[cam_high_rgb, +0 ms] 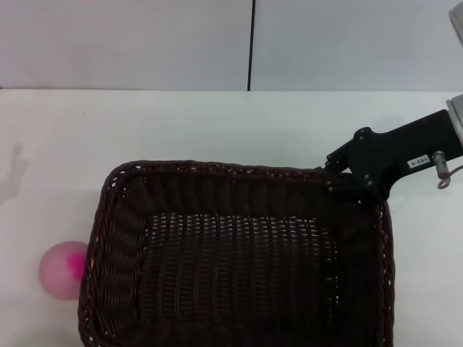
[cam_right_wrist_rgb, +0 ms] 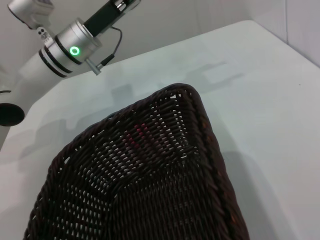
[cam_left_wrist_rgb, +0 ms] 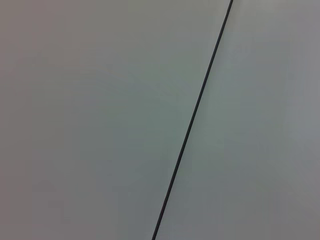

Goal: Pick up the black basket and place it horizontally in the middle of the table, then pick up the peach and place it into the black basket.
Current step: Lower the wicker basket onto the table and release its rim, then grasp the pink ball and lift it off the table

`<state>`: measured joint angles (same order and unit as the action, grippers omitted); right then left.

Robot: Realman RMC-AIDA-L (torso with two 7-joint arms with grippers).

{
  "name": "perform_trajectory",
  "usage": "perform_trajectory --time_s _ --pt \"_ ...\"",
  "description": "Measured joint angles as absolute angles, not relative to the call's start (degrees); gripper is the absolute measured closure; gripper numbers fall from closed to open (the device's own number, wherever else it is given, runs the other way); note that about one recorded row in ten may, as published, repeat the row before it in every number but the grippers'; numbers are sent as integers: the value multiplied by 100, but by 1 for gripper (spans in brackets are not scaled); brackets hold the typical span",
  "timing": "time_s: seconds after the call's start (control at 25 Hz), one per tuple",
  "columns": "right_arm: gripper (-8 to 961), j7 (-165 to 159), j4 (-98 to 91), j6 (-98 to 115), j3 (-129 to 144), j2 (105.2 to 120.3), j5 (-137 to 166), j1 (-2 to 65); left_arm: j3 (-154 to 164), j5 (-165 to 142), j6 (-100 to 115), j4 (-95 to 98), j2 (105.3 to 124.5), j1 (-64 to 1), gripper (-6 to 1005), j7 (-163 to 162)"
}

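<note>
The black basket (cam_high_rgb: 239, 267) fills the near middle of the white table (cam_high_rgb: 217, 123), with its long side across my view and its near edge cut off. My right gripper (cam_high_rgb: 352, 186) is at the basket's far right corner, closed over the braided rim. The basket also fills the lower middle of the right wrist view (cam_right_wrist_rgb: 150, 175). The peach (cam_high_rgb: 61, 271) lies on the table against the basket's left side, partly hidden by the rim. My left arm (cam_right_wrist_rgb: 65, 47) is raised far off at the table's side in the right wrist view, with its gripper cut off at the picture's edge.
A pale wall with a dark vertical seam (cam_high_rgb: 251, 43) stands behind the table. The left wrist view shows only that wall and the seam (cam_left_wrist_rgb: 192, 115). Bare tabletop (cam_right_wrist_rgb: 260, 85) lies beyond and to the right of the basket.
</note>
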<state>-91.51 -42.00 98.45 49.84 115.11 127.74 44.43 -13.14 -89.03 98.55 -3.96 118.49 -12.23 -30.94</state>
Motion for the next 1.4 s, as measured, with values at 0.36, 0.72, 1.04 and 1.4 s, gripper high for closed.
perform_trajectory --time_s 0.36,0.72,1.04,1.4 --pt "739 -8936 -4009 9577 4934 11522 12671 4515 -1239 -8903 9776 -448 11847 -1209 155 -3094" --pt "711 -8670 -3812 9098 4916 11522 12417 4535 -1171 -8903 9711 -448 11847 -1168 162 -3094" --pt "472 -7415 -3567 8365 4492 11623 10928 3959 -1073 -8902 9583 -448 11843 -1190 167 -3094" --pt "468 -6710 -3373 8190 3198 11882 8567 2566 -970 -8904 9628 -199 11809 -1160 176 -3582"
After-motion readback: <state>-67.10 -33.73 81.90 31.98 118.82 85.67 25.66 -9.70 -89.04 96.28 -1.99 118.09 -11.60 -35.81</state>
